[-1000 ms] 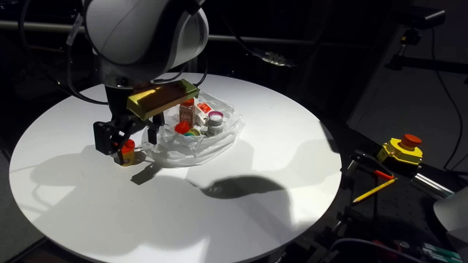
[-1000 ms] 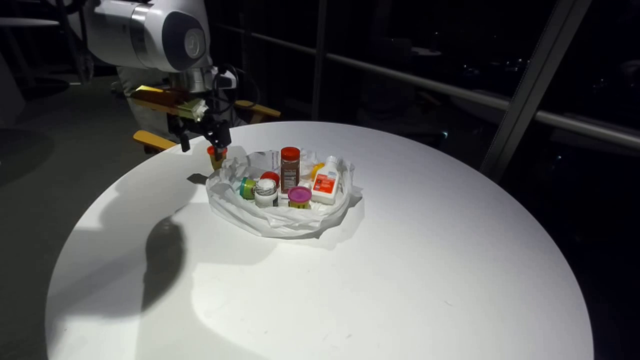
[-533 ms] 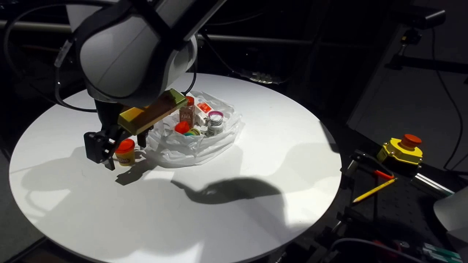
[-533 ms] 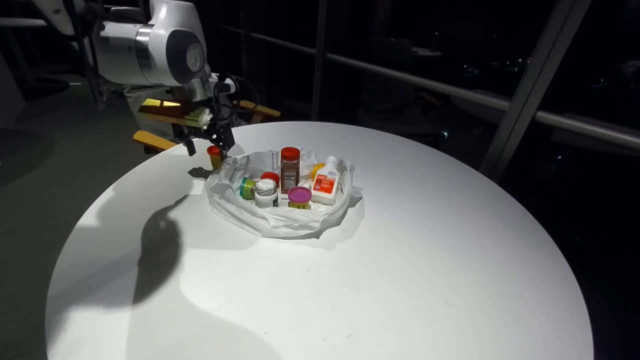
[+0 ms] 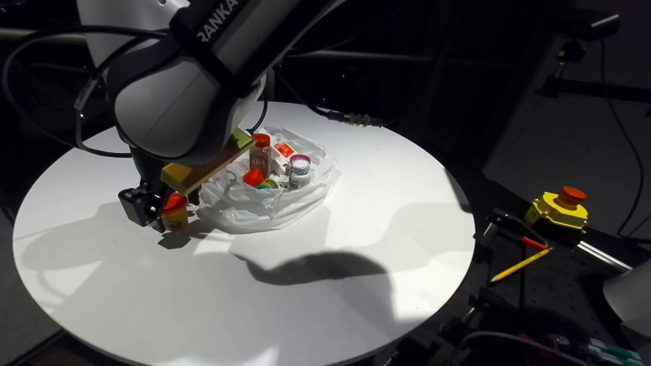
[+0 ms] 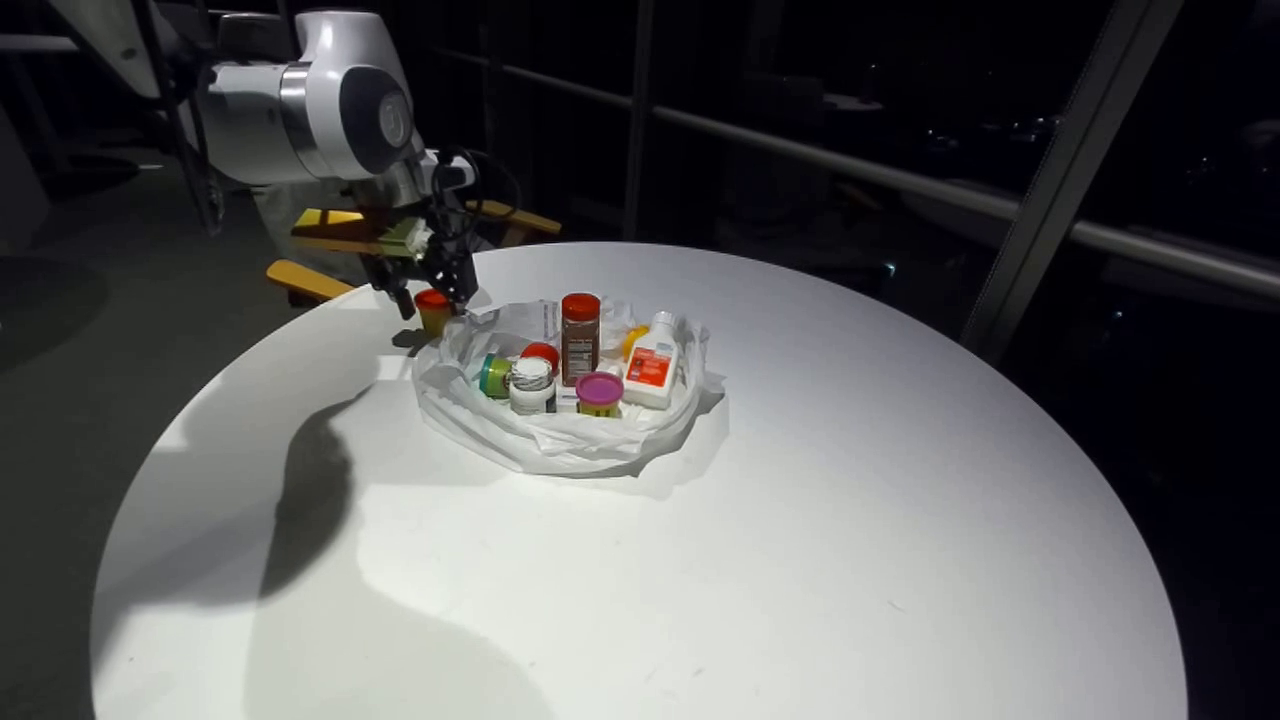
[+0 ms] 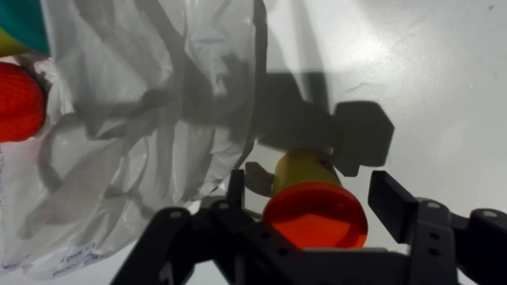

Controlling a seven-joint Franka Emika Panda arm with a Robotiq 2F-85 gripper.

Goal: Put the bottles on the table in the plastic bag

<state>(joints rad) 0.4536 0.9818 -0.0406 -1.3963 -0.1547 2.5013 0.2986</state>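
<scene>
Claw (image 7: 309, 192) straddles a red-lidded Play-Doh-style tub (image 7: 315, 215) just outside the plastic bag (image 5: 254, 216)

The tub stands upright, or nearly so, on the round white surface (image 6: 850, 520), just beside the bag but apart from its film. That stance suits a pinch from above: the claw points downward over it, its fingers (image 7: 390, 206) apart with the tub between them. In the wrist view a narrow strip shows on either side of the lid, so nothing appears to be clamped yet.

The bag lies slumped low, its mouth facing up and spread wide, which lets it serve as a shallow nest to be filled from above. Its contents probably help to hold it that way: a red-capped spice jar (image 6: 580, 345) standing upright, a tilted white bottle (image 6: 650, 375), a white jar (image 6: 533, 393), a purple-lidded tub (image 6: 600, 389), and a teal-lidded tub (image 6: 497, 378) on its side next to a red cap (image 6: 541, 355).

With those already inside, this tub may be the last to go in. One finger sits at the narrow gap between tub and film; whether it touches the plastic cannot be told. It could snag there when the grip tightens, so a straight lift before crossing the rim seems the safer course.
</scene>
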